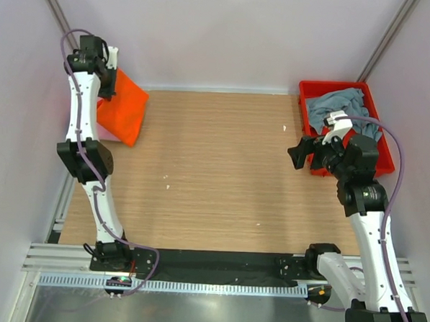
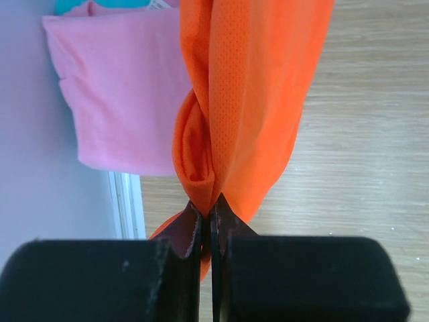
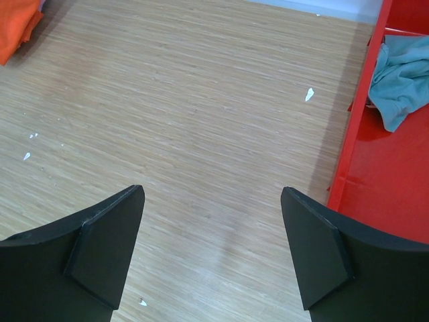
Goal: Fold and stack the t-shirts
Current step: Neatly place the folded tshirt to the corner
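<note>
My left gripper (image 1: 107, 83) (image 2: 213, 204) is shut on a bunched fold of the bright orange t-shirt (image 2: 248, 100) (image 1: 125, 107), which hangs from it at the table's far left. Under it lies the pink t-shirt (image 2: 127, 100), flat against the left wall, with a sliver of the teal t-shirt (image 2: 100, 4) beyond it. The grey-blue t-shirt (image 1: 337, 106) (image 3: 402, 87) lies crumpled in the red bin. My right gripper (image 1: 298, 154) (image 3: 211, 191) hovers open over bare wood just left of the bin, nothing between its fingers.
The red plastic bin (image 1: 367, 151) (image 3: 375, 188) stands at the far right corner. White walls close the table at the left, back and right. A white rail (image 2: 127, 201) runs along the table's left edge. Small white specks (image 1: 166, 185) dot the wood.
</note>
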Tool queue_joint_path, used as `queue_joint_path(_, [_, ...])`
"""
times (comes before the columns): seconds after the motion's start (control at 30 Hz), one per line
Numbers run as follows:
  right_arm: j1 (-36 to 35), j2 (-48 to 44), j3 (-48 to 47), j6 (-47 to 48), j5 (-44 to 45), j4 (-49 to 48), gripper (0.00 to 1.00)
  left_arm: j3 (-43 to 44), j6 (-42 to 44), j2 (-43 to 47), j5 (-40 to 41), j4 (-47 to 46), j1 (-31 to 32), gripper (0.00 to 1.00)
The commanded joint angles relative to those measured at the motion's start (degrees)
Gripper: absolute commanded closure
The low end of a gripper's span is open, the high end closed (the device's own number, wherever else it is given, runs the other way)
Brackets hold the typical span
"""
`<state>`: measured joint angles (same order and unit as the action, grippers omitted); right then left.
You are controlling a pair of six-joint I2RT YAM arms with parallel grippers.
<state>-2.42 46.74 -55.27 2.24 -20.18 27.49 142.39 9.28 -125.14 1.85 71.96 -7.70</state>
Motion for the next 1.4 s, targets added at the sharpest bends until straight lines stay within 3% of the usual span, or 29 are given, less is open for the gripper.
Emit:
queue_joint_path(0.0, [0.83, -0.07, 0.42, -1.27, -2.05, -2.96, 0.11, 2.37, 1.10, 3.94, 2.90, -4.02, -1.61, 1.00])
queue_joint_path(0.3, [1.71, 0.63, 0.95, -1.54, -2.84, -3.58, 0.11, -0.79, 0.83, 4.11, 6.32, -6.48, -5.21, 1.00])
queue_joint_path(0.47, [1.71, 0.63, 1.56, -1.71, -3.54, -3.93, 0.11, -7.90, 1.00, 4.73, 9.31, -10.61, -7.15, 1.00])
queue_joint_path(0.8, [4.96, 0.28, 2.18, -2.15, -5.21, -4.19, 0.11, -19.42, 4.08, 3.59, 22.74, -24.04, -7.24, 0.97])
queue_joint_path(1.0, [6.81, 0.02, 2.70, -3.47, -6.53, -4.54, 0.11, -19.52, 6.98, 0.87, 29.96, -29.85, -7.15, 0.94])
queue_joint_path(1.07, [7.07, 0.02, 2.79, -3.73, -6.71, -4.72, 0.11, -19.34, 6.11, 0.69, 32.33, -30.56, -7.15, 0.82])
queue_joint_path(1.1, [7.33, -0.07, 2.88, -3.82, -7.06, -4.90, 0.11, -20.12, 5.32, 1.12, 32.78, -31.35, -6.97, 0.58])
queue_joint_path(1.13, [7.42, -0.07, 2.88, -3.82, -7.15, -4.90, 0.11, -21.18, 4.35, 1.74, 33.22, -31.88, -6.45, 0.50])
queue_joint_path(1.2, [7.60, 0.10, 2.88, -3.91, -7.15, -5.07, 0.09, -26.07, 3.73, 5.16, 32.79, -34.42, -5.57, 0.02])
queue_joint_path(1.37, [7.78, 0.54, 2.71, -3.56, -6.18, -5.25, 0.00, -39.45, 0.14, 16.14, 27.78, -40.14, -0.92, 0.01])
